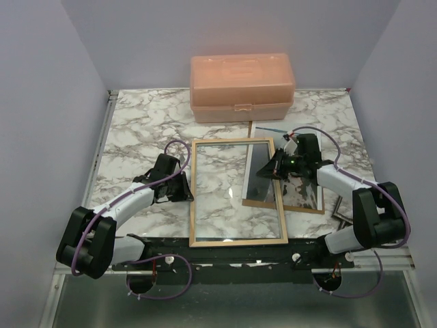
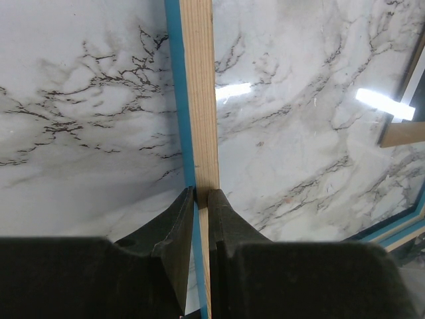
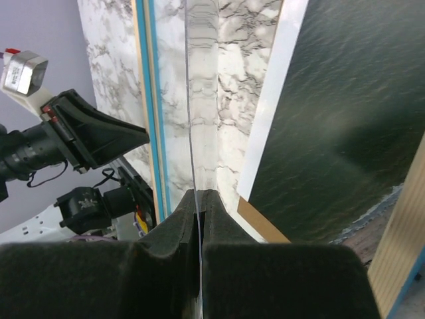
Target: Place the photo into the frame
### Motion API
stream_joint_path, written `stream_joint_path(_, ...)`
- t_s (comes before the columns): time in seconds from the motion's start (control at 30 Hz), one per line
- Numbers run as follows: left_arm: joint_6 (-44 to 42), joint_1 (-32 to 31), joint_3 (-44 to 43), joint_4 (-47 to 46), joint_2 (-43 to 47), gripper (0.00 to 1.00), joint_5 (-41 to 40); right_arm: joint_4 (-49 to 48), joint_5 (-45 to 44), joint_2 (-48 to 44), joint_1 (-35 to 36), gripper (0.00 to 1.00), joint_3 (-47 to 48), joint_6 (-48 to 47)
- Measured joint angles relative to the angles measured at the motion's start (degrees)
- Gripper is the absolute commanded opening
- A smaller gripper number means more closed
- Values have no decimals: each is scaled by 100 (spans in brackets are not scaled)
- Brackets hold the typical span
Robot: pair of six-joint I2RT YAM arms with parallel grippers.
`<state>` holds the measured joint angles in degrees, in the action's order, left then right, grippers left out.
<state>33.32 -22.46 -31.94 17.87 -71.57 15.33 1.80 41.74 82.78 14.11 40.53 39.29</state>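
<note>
The frame lies flat in the middle of the table, light wood side up. My left gripper is shut on its left rim; the left wrist view shows the wood and blue rim pinched between the fingers. My right gripper is shut on a thin clear pane, held tilted on edge over the frame's right side. The photo, dark water with a white border, lies to the right on the brown backing board, partly under my right arm.
A peach plastic box stands at the back of the marble table. A small dark item lies at the right near my right arm's base. My left arm shows in the right wrist view.
</note>
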Motion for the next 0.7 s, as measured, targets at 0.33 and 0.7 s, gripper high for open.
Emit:
stream_joint_path(0.33, -13, 0, -2, 2, 0, 15, 0, 4, -295, 138, -46, 17, -127, -337)
stream_joint_path(0.7, -13, -15, -9, -9, -13, 14, 2, 378, -520, 247, 72, 53, -127, -487)
